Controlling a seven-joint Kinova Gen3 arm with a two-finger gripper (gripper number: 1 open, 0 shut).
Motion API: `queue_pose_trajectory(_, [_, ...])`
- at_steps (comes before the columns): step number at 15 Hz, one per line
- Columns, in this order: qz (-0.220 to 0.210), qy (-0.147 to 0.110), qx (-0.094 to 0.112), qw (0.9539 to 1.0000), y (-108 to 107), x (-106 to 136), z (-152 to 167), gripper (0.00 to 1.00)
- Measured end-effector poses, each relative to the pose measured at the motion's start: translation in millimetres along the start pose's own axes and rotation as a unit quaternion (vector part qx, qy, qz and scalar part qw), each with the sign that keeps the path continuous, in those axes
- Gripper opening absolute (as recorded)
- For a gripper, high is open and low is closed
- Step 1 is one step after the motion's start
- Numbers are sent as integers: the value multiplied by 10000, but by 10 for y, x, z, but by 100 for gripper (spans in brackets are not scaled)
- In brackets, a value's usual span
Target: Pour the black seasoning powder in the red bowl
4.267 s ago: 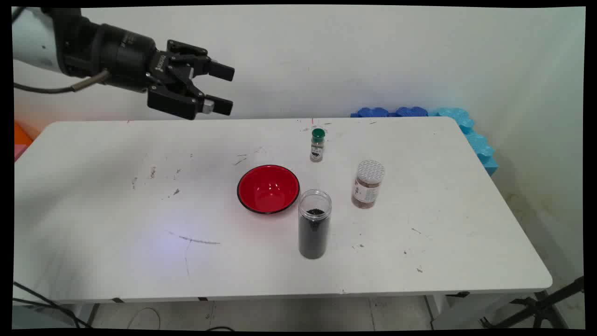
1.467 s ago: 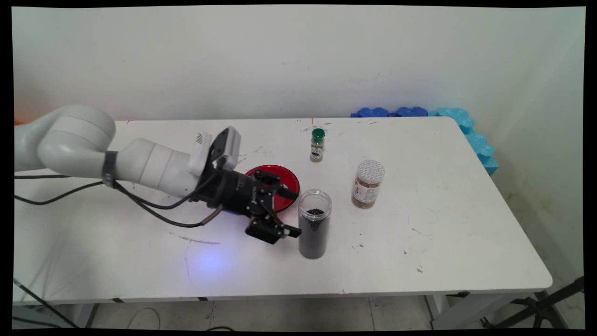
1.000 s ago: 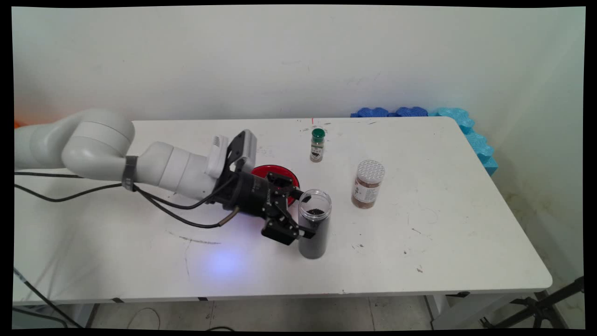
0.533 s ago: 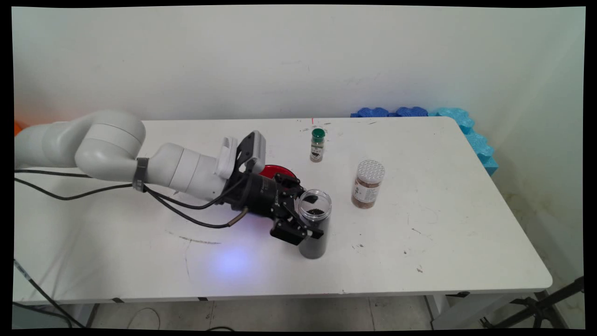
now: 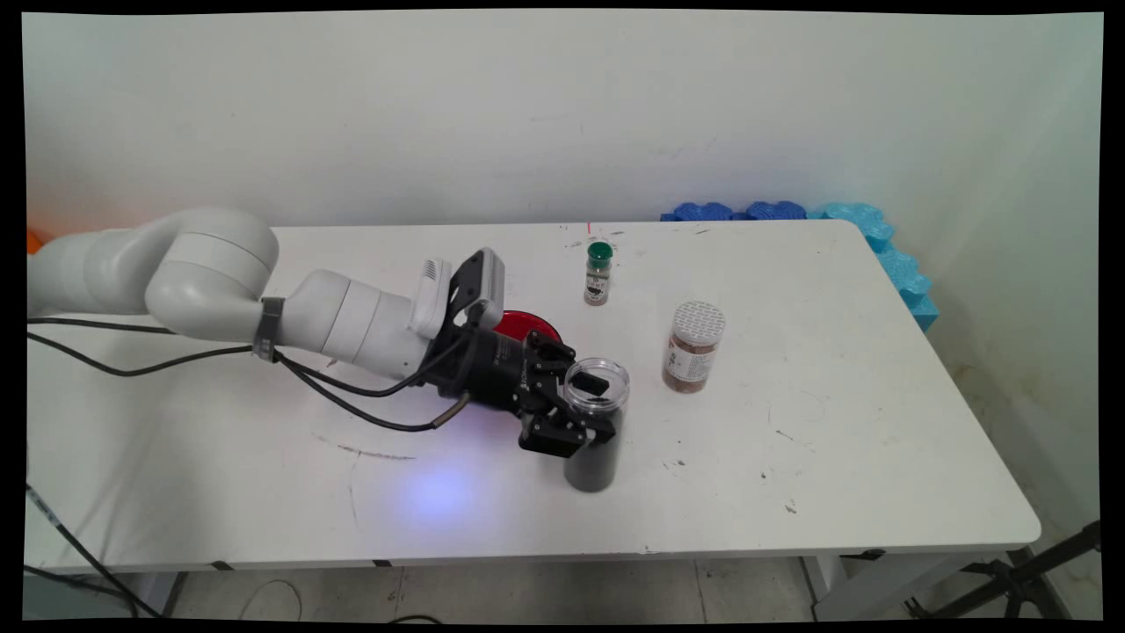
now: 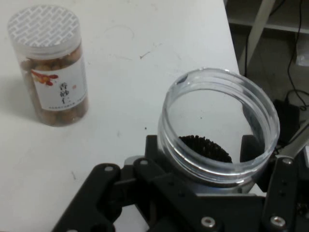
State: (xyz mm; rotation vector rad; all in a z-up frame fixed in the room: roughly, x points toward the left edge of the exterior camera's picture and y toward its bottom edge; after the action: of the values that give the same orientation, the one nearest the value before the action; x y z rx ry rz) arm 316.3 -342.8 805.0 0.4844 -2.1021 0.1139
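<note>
The gripper (image 5: 598,409) is seen low over the table (image 5: 791,457), reaching in from the left and tilted downward at a slant. Its two fingers (image 6: 152,147) are set on opposite sides of the open jar (image 5: 595,457), high on the clear wall, just under the rim. In the hand view both fingers appear pressed against the wall with no gap, so the jaws are judged to be closed on the jar at about its width. This is a reading of the contact, not something plainly shown.

The open jar has no lid and is partly filled with dark grains. Its base appears to rest on the table, and no lift can be made out. It seems roughly upright; a slight lean cannot be ruled out.

Just behind and to the left of the open jar, a red bowl (image 5: 527,325) is largely hidden by the wrist. What it holds cannot be told. To the right of the open jar and a little farther back, a lidded jar (image 5: 694,347) with brown contents stands apart from it. Well behind the open jar, near the table's far edge, a small bottle (image 5: 598,274) with a green cap stands upright. Blue foam (image 5: 879,246) lies beyond the table's far right corner.
</note>
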Motion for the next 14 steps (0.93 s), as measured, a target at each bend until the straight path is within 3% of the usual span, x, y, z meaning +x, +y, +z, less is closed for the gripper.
queue_pose_trajectory(6, [202, 23, -20, 9998, 16, 119, -267, 0])
queue_pose_trajectory(14, [313, 53, 79, 9995, 124, 423, -980, 0])
